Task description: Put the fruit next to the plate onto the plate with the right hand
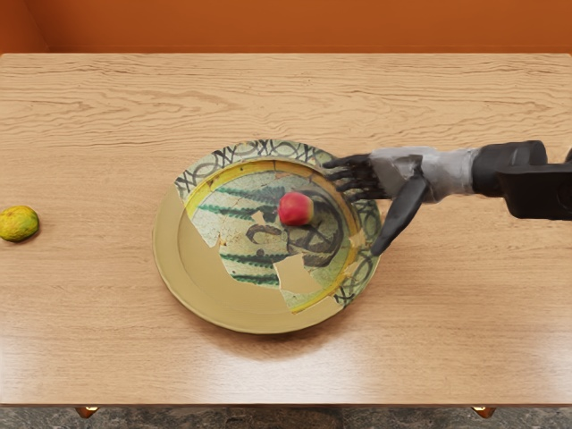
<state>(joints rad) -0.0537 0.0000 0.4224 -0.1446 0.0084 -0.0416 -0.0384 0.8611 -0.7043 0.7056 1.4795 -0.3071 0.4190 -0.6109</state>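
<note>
Here the right hand [393,175] hovers over the plate [192,268] rim, its fingers [350,176] spread, holding nothing. The red fruit [296,208] lies on the plate, just left of the fingers. A yellow-green fruit [19,223] sits on the tabletop [447,340], far left of them.

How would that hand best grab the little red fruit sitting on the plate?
Probably from above, fingers either side of the red fruit at its round middle: it is small and ball-like, and the rim of the plate hinders a low sideways reach by the right hand.
</note>
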